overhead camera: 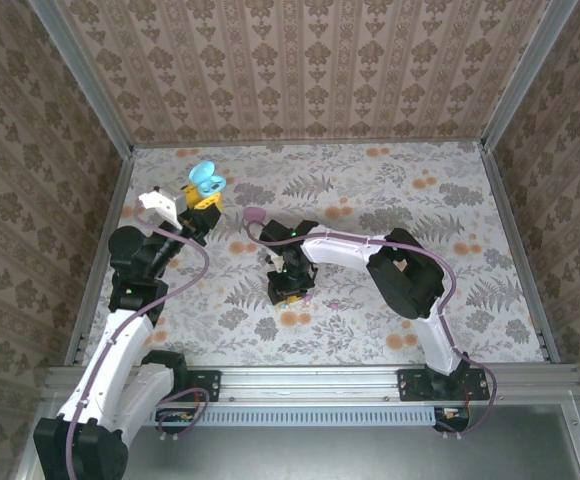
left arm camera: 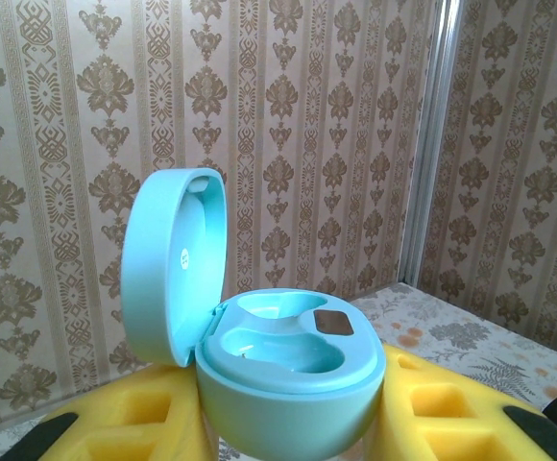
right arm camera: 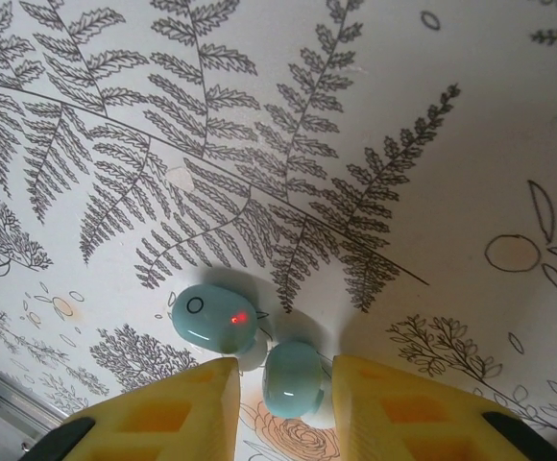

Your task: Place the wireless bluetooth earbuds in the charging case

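My left gripper [left arm camera: 293, 427] is shut on the teal charging case [left arm camera: 288, 384], which it holds raised and upright between yellow pads [left arm camera: 115, 423]. The lid [left arm camera: 168, 264] stands open and both wells look empty. From above, the case [overhead camera: 206, 183] is at the back left of the table. Two teal earbuds lie on the table in the right wrist view: one [right arm camera: 215, 317] with a red light, the other [right arm camera: 293, 378] between my right gripper's pads [right arm camera: 394, 403]. The right gripper [right arm camera: 286, 375] is open, with small gaps on both sides of that bud. In the top view it [overhead camera: 288, 290] points down at mid-table.
A pinkish rounded object [overhead camera: 253, 214] lies on the floral table cover behind the right gripper. A tiny pink speck [overhead camera: 335, 303] sits to its right. Patterned walls enclose the table [overhead camera: 450, 200] on three sides, and a metal rail [overhead camera: 310, 378] runs along the near edge.
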You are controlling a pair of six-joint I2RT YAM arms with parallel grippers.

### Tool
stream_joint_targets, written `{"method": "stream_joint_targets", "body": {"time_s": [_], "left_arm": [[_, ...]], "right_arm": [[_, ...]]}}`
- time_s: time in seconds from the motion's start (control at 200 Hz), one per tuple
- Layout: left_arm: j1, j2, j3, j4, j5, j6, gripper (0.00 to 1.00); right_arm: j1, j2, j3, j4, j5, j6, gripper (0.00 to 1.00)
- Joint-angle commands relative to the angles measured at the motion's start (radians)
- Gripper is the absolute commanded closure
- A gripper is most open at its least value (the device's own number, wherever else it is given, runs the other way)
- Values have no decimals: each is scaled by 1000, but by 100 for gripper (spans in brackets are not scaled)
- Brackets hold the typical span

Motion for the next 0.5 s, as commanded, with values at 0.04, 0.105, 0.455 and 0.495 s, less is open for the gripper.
{"method": "stream_joint_targets", "body": {"time_s": [0.04,0.105,0.455,0.495], "left_arm": [[-2,-16,7,10,-7,14,65],[-3,-18,6,8,-8,14,65],[0,-18,4,2,-12,17,65],[-1,-17,5,1,-10,16,65]], "right_arm": [[8,34,41,-55,28,-4,68],[9,41,47,-63,34,-9,68],[16,44,47,-92,69,-13,70],[16,48,50,-94,70,-14,70]]}}
